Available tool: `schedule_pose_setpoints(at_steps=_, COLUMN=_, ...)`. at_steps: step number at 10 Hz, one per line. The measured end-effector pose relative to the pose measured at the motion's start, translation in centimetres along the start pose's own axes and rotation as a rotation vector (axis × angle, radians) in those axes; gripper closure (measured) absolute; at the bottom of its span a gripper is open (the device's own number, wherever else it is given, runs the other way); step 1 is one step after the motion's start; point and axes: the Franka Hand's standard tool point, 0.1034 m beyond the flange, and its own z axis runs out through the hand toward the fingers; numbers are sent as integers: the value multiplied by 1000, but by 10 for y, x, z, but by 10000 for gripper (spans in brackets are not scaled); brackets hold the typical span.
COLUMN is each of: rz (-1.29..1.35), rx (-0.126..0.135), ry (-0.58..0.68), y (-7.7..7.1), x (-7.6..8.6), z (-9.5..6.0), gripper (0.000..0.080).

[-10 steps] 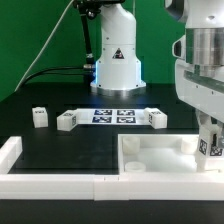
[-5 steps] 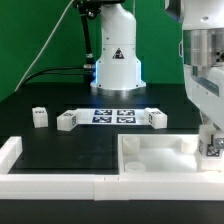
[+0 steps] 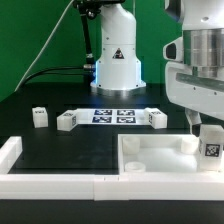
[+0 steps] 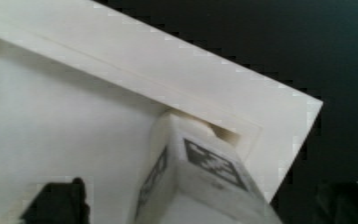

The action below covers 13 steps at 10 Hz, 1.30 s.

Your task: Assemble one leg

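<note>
Exterior view, left to right. A white leg (image 3: pixel 39 117) stands alone near the table's left edge, on the black table (image 3: pixel 60 150). Next comes a second leg (image 3: pixel 66 121), just beside the left end of the marker board (image 3: pixel 112 116), which lies flat at mid-table in front of the arm's white base (image 3: pixel 116 62). A third leg (image 3: pixel 157 119) sits at the board's right end. Along the table's near edge runs a low white rail (image 3: pixel 50 182), with a side rail running back from its left end. To its right lies the large white tray-like top (image 3: pixel 150 160), resting at the near right corner of the table with its raised walls upward.

At the far right, the gripper (image 3: pixel 205 125) hangs over the right part of the top, with a fourth leg (image 3: pixel 211 141) directly below it, upright, its black-and-white tag facing the camera. This leg stands at the top's right-hand corner region; whether it touches the top's floor cannot be told. The jaws are open and stand free of this leg.

Wrist view. The tagged leg (image 4: pixel 201 165) appears close up against a corner of the top (image 4: pixel 87 120), beside a small notch in the wall. Dark fingertips (image 4: pixel 55 200) show at the picture's edge.
</note>
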Motion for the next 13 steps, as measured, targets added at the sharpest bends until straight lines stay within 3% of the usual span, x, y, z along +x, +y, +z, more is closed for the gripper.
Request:
schedule_pose_setpoints(at_steps=2, rz=-252, rx=-9, ry=8, y=-1, x=2, z=-1, gripper=150)
schedule_pose_setpoints(at_steps=4, rz=-585, rx=-63, ry=43, y=-3, x=3, z=-4, gripper=150)
schedule_pose_setpoints(at_steps=8, rz=-863, rx=-74, ry=40, y=0, x=12, z=-4, gripper=150)
schedule_pose_setpoints(at_steps=9, rz=-864, rx=-74, ry=40, y=0, x=11, z=-4, gripper=283)
schedule_pose_setpoints(at_steps=10, rz=-864, rx=-74, ry=40, y=0, x=11, z=-4, gripper=283)
schedule_pose_setpoints(at_steps=11, rz=-863, rx=-74, ry=40, y=0, x=11, z=-4, gripper=423)
schedule_pose_setpoints(at_steps=12, rz=-863, rx=-74, ry=40, y=0, x=11, z=-4, gripper=508)
schedule_pose_setpoints(at_steps=13, rz=-843, rx=-72, ry=40, y=0, x=11, z=-4, gripper=508)
